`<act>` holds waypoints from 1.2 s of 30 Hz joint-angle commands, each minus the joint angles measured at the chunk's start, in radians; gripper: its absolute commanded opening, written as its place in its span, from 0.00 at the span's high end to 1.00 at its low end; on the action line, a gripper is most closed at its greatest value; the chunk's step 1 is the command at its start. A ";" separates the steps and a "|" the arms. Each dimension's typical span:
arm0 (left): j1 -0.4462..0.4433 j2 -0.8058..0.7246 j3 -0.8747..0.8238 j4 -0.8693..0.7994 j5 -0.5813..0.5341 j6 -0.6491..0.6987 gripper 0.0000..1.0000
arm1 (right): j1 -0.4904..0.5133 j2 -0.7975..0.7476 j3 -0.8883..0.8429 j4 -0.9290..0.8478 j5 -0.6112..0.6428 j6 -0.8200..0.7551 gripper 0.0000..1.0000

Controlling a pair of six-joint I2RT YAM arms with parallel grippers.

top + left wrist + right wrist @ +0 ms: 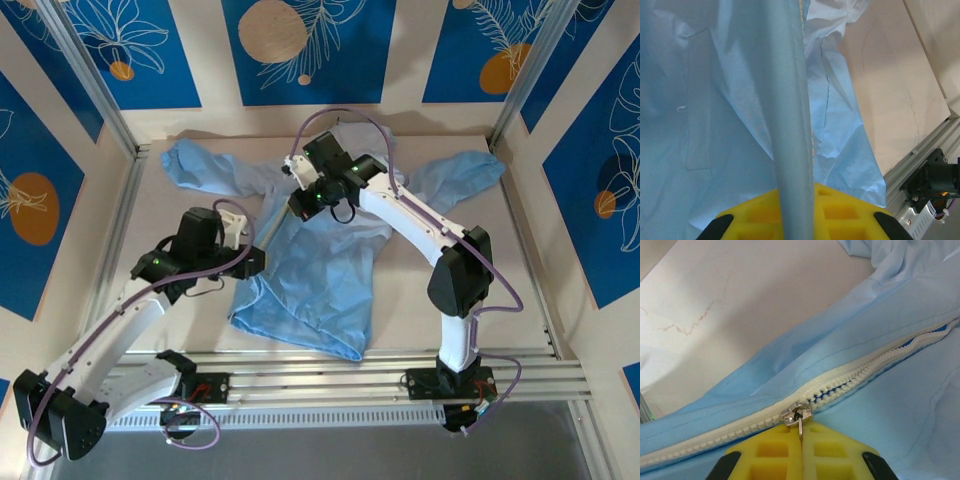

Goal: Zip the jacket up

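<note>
1. The jacket [320,270] lies spread on the desk [400,310]. It is light blue, with its sleeves reaching toward the far left and far right corners. Its hem is nearest the arm bases, close to the aluminium rails [330,375].
2. The left hand [795,215] is clamped on the jacket: a narrow upright fold of the fabric rises from between its yellow pads [840,212]. In the top view this hand sits at the left edge of the jacket's lower body.
3. The right hand [801,452] is closed on the zipper pull [800,429], the small metal tab that hangs from the slider [796,415] and is pinched at the hand's tips.
4. The zipper [740,427] runs diagonally across the right wrist view. To the left of the slider its white teeth are meshed into one band. To the right the two rows part, with blue showing between them.
5. Seen from above, the right hand is over the upper middle of the jacket, between the two sleeves. Its arm reaches in from the right side of the desk.
6. Bare pale desk shows beside the fabric in both wrist views, marked in the right one by thin reddish lines.
</note>
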 commanded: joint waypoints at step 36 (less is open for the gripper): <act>0.010 -0.205 0.046 -0.286 -0.076 -0.002 1.00 | -0.171 0.193 0.304 -0.042 0.081 -0.087 1.00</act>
